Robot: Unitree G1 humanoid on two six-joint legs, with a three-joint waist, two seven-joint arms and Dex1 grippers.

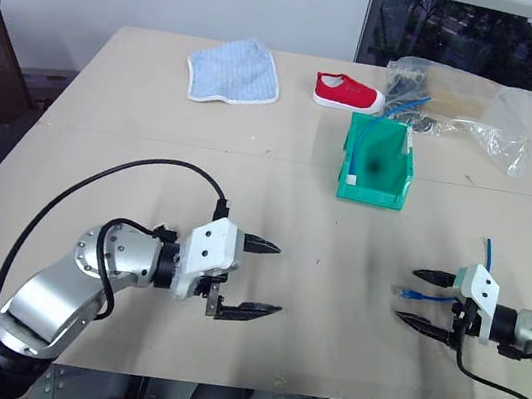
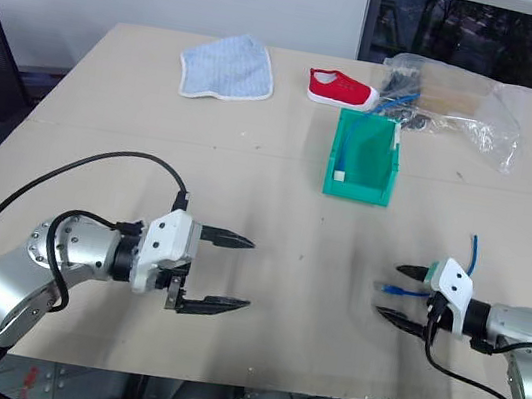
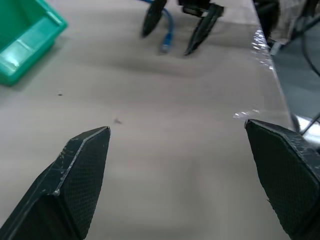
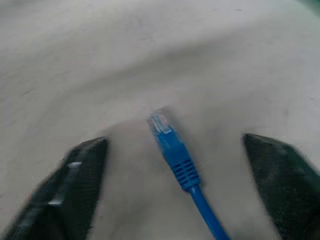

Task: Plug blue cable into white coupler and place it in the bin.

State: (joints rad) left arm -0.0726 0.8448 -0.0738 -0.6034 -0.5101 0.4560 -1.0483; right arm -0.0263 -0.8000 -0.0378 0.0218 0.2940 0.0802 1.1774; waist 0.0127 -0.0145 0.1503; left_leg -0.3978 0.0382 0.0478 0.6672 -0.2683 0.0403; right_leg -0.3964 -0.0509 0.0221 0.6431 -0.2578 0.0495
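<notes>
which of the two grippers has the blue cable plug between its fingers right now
The right gripper. The blue cable plug lies between its open fingers, with gaps on both sides. The left gripper is open over bare table, with nothing between its fingers.

bin (image 1: 376,176) mid-table, shoe (image 1: 346,93) behind, cloth (image 1: 234,71) left of shoe

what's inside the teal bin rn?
In the bin: a small white piece at its front left corner, maybe the white coupler, and a faint blue strand along the wall. The front lip covers the nearest floor.
</notes>
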